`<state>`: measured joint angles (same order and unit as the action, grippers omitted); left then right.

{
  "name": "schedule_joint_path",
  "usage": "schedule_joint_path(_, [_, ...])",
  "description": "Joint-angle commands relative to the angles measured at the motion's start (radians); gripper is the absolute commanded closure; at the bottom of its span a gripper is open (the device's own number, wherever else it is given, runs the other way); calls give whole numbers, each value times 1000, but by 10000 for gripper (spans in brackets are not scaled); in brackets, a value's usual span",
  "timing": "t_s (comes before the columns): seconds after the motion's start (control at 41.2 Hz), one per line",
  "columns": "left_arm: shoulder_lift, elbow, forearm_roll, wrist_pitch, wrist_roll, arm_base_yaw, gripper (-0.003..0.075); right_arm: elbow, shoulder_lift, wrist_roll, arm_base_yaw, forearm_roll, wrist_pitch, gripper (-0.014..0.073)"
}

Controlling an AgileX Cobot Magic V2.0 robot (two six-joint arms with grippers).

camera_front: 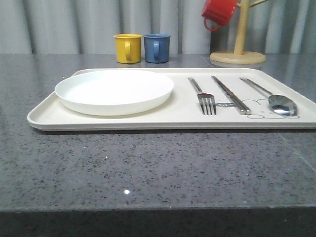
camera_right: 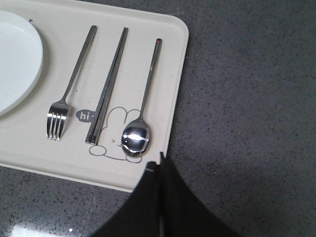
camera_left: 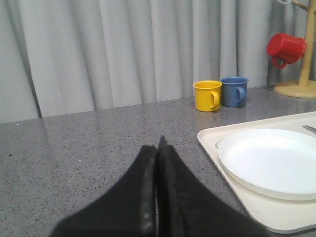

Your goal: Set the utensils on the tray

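The tray (camera_front: 44,114) lies flat on the grey surface (camera_front: 148,163) with everything already on it. The plate (camera_front: 113,90) sits at its left half, and to the right of it, side by side and not touching, lie the fork (camera_front: 203,96), the chopsticks (camera_front: 231,95) and the spoon (camera_front: 270,97), handles pointing away. To my eye the job looks done, so what remains is getting clear without spoiling it.

The right pincer (camera_right: 161,163) is pressed shut with nothing between its fingers, and its tip hangs just beside the spoon's bowl, over the tray's near edge. That is the worry: any sideways drift or a dip while it pulls back could catch the rim and shove the tray, or flick the spoon against the chopsticks. The steel pieces are smooth on a smooth tray and would likely slide at a light knock. How high the tip sits above the rim I can't quite tell from the wrist view.

The left pincer (camera_left: 158,153) is also closed and empty, over bare surface near the tray's left corner. A swing toward the plate could nudge that corner.

The yellow mug (camera_front: 127,48), blue mug (camera_front: 157,47) and the red mug (camera_front: 218,12) on its stand (camera_front: 238,57) are well behind, out of harm's way
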<state>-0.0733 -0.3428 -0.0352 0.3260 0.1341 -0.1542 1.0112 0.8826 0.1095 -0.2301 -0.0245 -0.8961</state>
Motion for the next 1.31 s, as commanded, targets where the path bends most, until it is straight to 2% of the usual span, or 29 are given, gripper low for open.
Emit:
schedule_joint_path(0.0, [-13,-25,-11,-73,-12,1,739,-98,-109,-11,2,-22,173,707])
schedule_joint_path(0.267, [-13,-25,-11,-73,-12,1,739,-429,-431,-11,2,-55,447,707])
schedule_joint_path(0.509, [-13,-25,-11,-73,-12,1,739,-612,-631,-11,2,-72,581,707])
schedule_joint_path(0.655, [-13,-25,-11,-73,-12,1,739,-648,-683,-11,2,-72,625,707])
schedule_joint_path(1.285, [-13,-25,-11,-73,-12,1,739,-650,-685,-11,2,-72,625,707])
